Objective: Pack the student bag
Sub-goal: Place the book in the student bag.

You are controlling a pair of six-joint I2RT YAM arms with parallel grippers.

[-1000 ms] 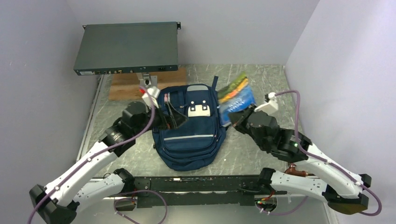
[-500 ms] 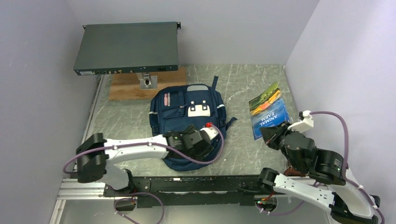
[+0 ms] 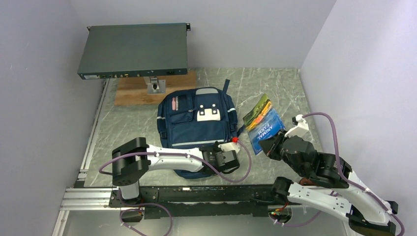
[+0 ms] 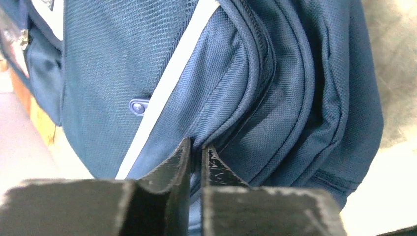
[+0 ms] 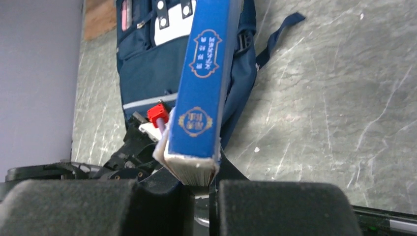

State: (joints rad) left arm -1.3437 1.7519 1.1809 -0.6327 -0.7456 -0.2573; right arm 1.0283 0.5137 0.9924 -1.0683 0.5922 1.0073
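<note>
The student bag (image 3: 196,125), navy with grey stripes and a white patch, lies flat in the middle of the table. My left gripper (image 3: 211,157) reaches across to its near bottom edge. There its jaws (image 4: 195,148) are shut, pinching a fold of blue fabric at a zipper seam (image 4: 255,73). My right gripper (image 3: 268,145) hovers to the right of the bag, shut on the lower corner of a blue book (image 3: 263,125). In the right wrist view the book (image 5: 204,73) stands up from the gripper (image 5: 199,181), spine toward the camera, with the bag (image 5: 147,64) behind it.
A black rack unit (image 3: 133,49) sits raised on a wooden block (image 3: 129,92) at the back left. Grey walls close in on the left, back and right. A metal rail (image 3: 196,194) runs along the near edge between the arm bases.
My left arm swung from the bag's upper left side down to its near bottom edge and its gripper closed there. The right arm pulled the book away to the right, then brought it partway back.
</note>
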